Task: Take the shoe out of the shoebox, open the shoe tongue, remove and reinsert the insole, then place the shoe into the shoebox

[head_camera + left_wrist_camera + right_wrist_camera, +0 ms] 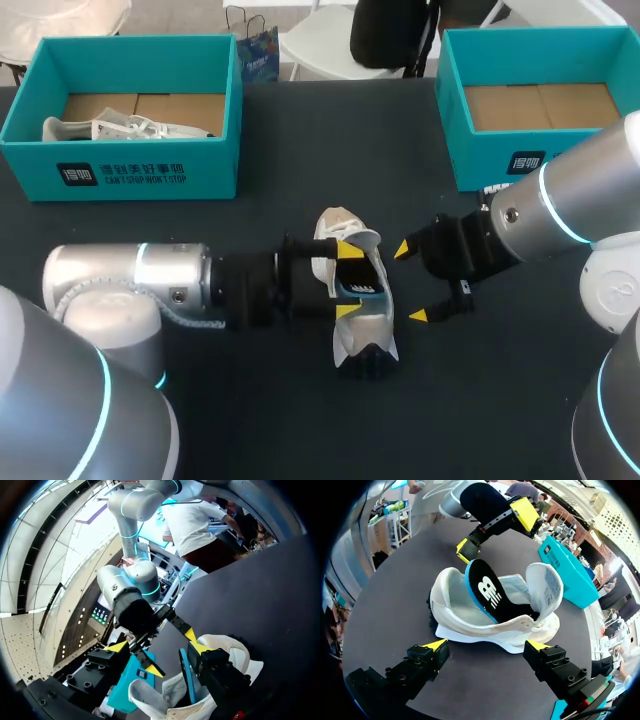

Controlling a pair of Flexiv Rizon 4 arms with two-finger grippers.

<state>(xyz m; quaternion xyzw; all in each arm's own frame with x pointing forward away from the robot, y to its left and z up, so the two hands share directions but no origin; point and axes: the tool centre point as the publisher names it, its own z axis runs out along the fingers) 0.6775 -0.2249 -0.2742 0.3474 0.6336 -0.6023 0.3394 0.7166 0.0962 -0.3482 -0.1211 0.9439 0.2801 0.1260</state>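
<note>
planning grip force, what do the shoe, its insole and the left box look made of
Shoe: white soft matte fabric or synthetic upper, judging by its floppy tongue. Insole: probably foam, black matte top, blue edge, curving up. Left box: teal cardboard, plain brown floor flaps.

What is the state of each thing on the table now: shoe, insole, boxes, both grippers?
shoe: on the table, tongue folded back, mouth wide open.
insole: partly pulled out, one end inside.
left gripper: open, fingers over the shoe's mouth.
right gripper: open, beside the shoe, holding nothing.
left box: open, second shoe inside.
right box: open.
</note>
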